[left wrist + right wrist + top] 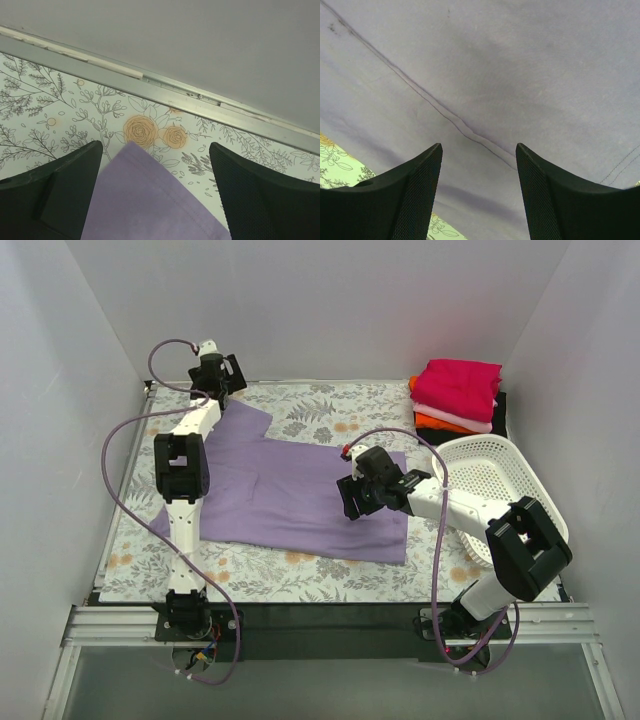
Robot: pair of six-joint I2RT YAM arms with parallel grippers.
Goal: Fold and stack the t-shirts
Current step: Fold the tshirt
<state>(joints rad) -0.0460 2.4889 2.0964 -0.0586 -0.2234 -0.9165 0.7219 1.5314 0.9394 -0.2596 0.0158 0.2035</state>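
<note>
Closest to the left wrist lens, the left jaws stood wide apart, one black half in each lower corner of that view, with nothing clamped between them. A pointed corner of the lavender t-shirt [150, 200] lay on the counter [50, 110] in the gap below them, its tip toward two orange roses in the print. A metal rail [175, 92] crossed the frame above. In the right wrist view, the right jaws were parted to a middling width and held nothing. They hung over a smooth stretch of the same shirt [495, 65], with a stitched seam running diagonally down toward them (whether the tips touched the cloth I could not tell). From above, the lavender t-shirt [290, 495] lay spread flat across the middle of the floral counter [330, 405]. The left arm [182, 465] reached to the shirt's sleeve at the upper left of the frame, and the right arm [450, 505] reached in from the lower right to just right of centre. The folded stack [458, 395] sat in the upper right corner, magenta on top, with pale pink, orange and black below. The white basket [480, 443] stood just below it, tilted against the right wall.
</note>
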